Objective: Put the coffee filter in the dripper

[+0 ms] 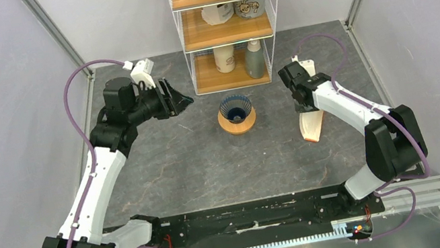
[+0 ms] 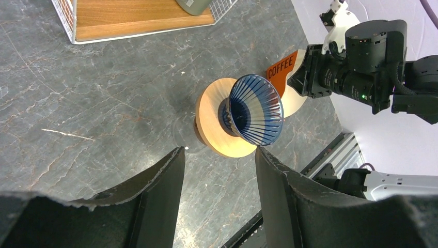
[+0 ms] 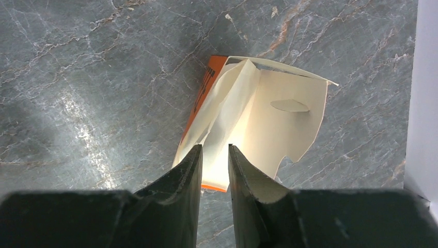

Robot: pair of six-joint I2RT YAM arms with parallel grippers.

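Observation:
The dark blue ribbed dripper (image 1: pixel 236 108) stands on a flat orange-tan ring (image 1: pixel 238 123) at mid-table; it is empty inside. It also shows in the left wrist view (image 2: pixel 255 109). My left gripper (image 1: pixel 184 101) is open and empty, left of the dripper and off the table (image 2: pixel 219 150). An orange "COFFEE" filter pack (image 1: pixel 312 125) stands open at the right, white paper filters (image 3: pixel 230 111) sticking out of it. No single filter shows apart from this bundle. My right gripper (image 3: pixel 214 147) hangs just over the bundle, jaws a narrow gap apart, with white paper showing between the tips.
A white wire shelf (image 1: pixel 229 34) with wooden boards stands at the back, holding bottles and a blue snack bag on top. Its lower board shows in the left wrist view (image 2: pixel 129 20). Grey walls close both sides. The pack's open flap (image 3: pixel 294 119) lies right of my right fingers.

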